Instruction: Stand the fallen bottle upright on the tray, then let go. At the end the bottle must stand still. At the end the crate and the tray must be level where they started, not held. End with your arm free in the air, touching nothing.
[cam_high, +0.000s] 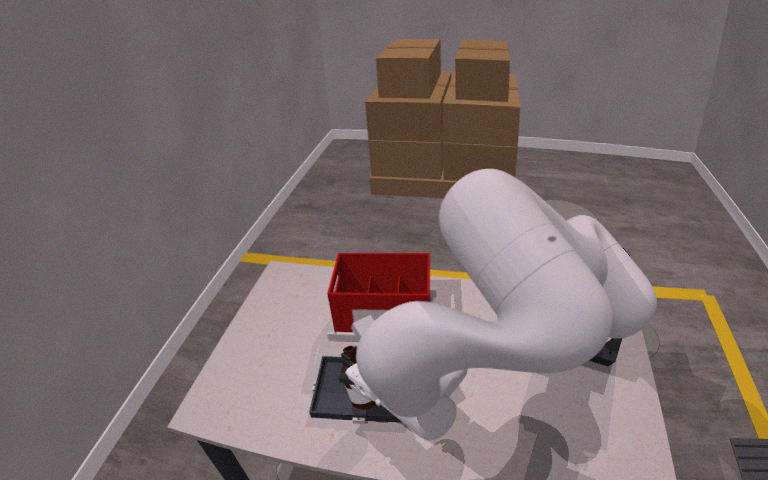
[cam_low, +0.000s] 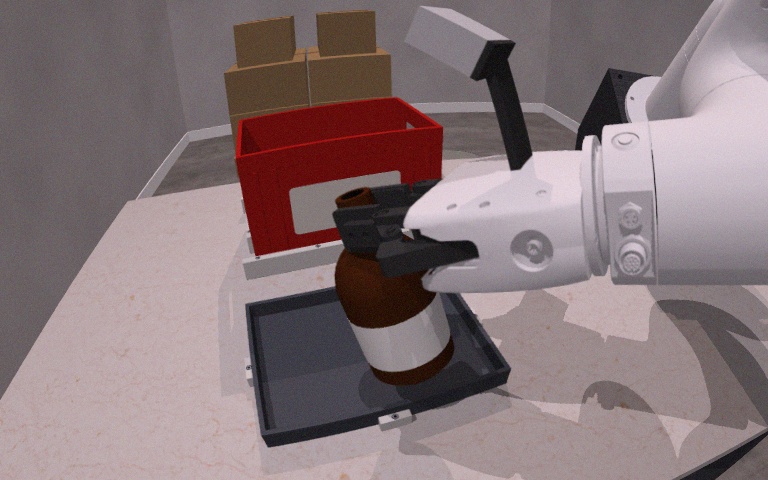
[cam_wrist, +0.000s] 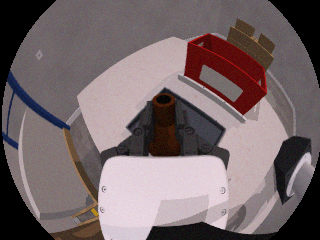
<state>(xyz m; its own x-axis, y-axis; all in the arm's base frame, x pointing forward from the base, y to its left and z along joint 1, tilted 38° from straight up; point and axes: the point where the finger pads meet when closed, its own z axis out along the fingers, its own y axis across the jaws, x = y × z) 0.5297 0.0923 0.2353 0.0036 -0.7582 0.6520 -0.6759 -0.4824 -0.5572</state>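
Observation:
The brown bottle (cam_high: 361, 397) (cam_low: 401, 333) (cam_wrist: 165, 144) with a white label is tilted over the tray (cam_high: 329, 399) (cam_low: 303, 339) (cam_wrist: 204, 124). In the exterior view its neck leans left and its base is to the right, inside the tray's outline. I cannot tell whether the base touches the tray floor. My gripper (cam_high: 347, 363) (cam_low: 367, 210) (cam_wrist: 164, 108) is shut on the bottle's neck, one finger on each side, with the mouth showing past the fingertips. The dark tray lies level on the table. The arm hides its right part in the top view.
A red crate (cam_high: 342, 312) (cam_low: 270, 198) (cam_wrist: 194, 64) with dividers stands level behind the tray, with a low white strip along its front. Small pale blocks sit at the tray's edges. Cardboard boxes (cam_high: 404, 121) (cam_low: 266, 87) are stacked on the floor far behind the table.

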